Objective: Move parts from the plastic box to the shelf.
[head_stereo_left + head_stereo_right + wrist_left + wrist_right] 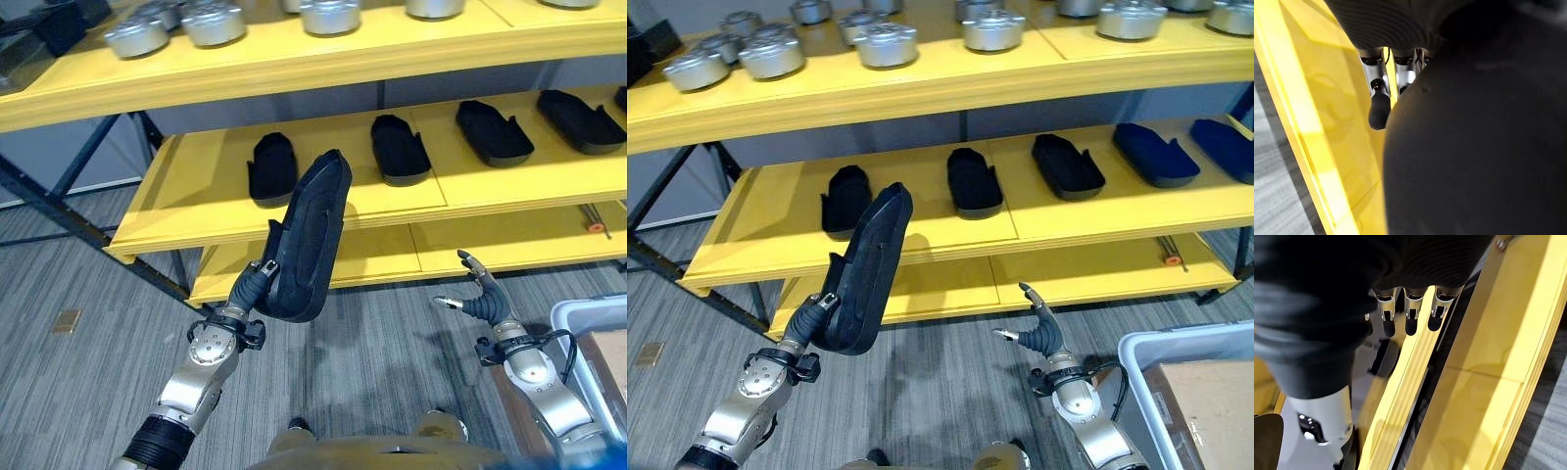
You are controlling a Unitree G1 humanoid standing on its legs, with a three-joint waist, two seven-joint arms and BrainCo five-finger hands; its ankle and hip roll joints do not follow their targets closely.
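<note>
Item: black part (pixel 309 235), held upright in your left hand (pixel 257 284), fingers curled round its lower end, before the middle shelf (pixel 196 186). Right hand (pixel 482 299), 4 o'clock, fingers spread, empty. Plastic box (pixel 1176 343) at 5 o'clock. Risk: the tall part may tip or clip the shelf edge.

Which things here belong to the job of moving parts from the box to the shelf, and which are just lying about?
Part of the job:
- black part, held upright in the left hand
- plastic box, low on the robot's right
- yellow shelf, with black parts already on it
- right hand, open

Lying about:
- silver round parts on the top shelf
- small tool on the shelf edge
</note>
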